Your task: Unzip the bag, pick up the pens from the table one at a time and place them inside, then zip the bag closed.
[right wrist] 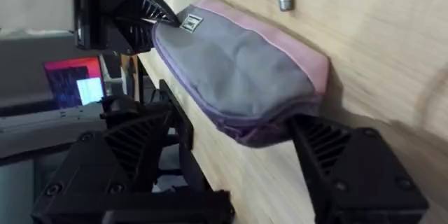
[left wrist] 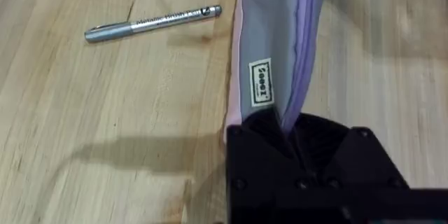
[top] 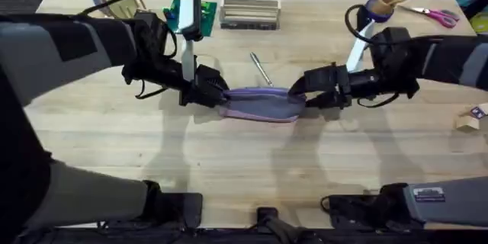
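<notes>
A lavender-purple fabric pencil pouch (top: 261, 104) is held up by the left gripper mid-tabletop; a slim silvery-grey metal pen (top: 261, 69) rests at its 12 o'clock.

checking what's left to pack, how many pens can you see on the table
1: a silvery pen lies on the table just behind the bag, which both grippers flank. An orange pen isn't visible; it may be hidden or already inside.

Open tabletop (top: 244, 168) in front of the bag (top: 263, 104), left end effector (top: 216, 95) and right end effector (top: 306, 91) blocking both bag ends, silver pen (top: 261, 69) just behind, cream box (top: 249, 8) farther back.
</notes>
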You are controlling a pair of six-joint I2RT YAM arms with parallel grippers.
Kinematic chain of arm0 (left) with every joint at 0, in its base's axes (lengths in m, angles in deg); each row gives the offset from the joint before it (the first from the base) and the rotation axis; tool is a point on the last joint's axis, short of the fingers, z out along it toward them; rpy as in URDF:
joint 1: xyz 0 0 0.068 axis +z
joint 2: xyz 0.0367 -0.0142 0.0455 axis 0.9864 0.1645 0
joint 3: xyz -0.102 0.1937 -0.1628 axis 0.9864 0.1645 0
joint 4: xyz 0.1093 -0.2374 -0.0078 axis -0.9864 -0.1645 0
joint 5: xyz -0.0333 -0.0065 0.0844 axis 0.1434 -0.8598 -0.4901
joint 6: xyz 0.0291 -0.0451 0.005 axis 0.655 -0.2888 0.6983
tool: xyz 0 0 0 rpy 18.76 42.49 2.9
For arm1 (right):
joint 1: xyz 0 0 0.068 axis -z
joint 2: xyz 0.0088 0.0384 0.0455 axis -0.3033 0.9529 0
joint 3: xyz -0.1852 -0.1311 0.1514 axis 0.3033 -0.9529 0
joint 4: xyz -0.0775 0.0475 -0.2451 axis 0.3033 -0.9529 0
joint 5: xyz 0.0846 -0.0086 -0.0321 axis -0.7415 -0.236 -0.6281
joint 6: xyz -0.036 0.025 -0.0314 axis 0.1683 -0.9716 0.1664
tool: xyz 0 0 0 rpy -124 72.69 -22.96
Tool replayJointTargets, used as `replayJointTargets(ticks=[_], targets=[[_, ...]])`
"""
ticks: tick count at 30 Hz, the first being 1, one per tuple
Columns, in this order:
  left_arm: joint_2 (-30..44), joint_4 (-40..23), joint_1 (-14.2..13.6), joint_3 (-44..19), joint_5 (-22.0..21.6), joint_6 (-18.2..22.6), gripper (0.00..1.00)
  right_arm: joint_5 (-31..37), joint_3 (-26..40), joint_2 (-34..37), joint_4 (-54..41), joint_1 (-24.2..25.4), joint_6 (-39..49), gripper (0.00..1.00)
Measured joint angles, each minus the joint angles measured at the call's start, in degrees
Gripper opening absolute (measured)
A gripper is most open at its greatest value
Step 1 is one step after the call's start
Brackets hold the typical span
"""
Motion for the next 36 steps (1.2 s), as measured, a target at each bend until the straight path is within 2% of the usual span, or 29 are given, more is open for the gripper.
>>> replayJointTargets(ticks=[3,20,27,36], targets=[[-0.02,0.00,0.00,0.00,0.00,0.00,0.042,-0.19,0.00,0.00,1.55,-1.46,-0.84,0.996],[-0.02,0.00,0.00,0.00,-0.02,0.00,0.042,-3.84,0.00,0.00,1.60,-1.25,-1.28,0.985],[-0.01,0.00,0.00,0.00,-0.02,0.00,0.042,-4.31,0.00,0.00,1.58,-1.15,-1.32,0.856],[0.00,0.00,0.00,0.00,-0.04,0.00,0.042,-6.42,0.00,0.00,-1.31,1.99,-1.74,0.469]])
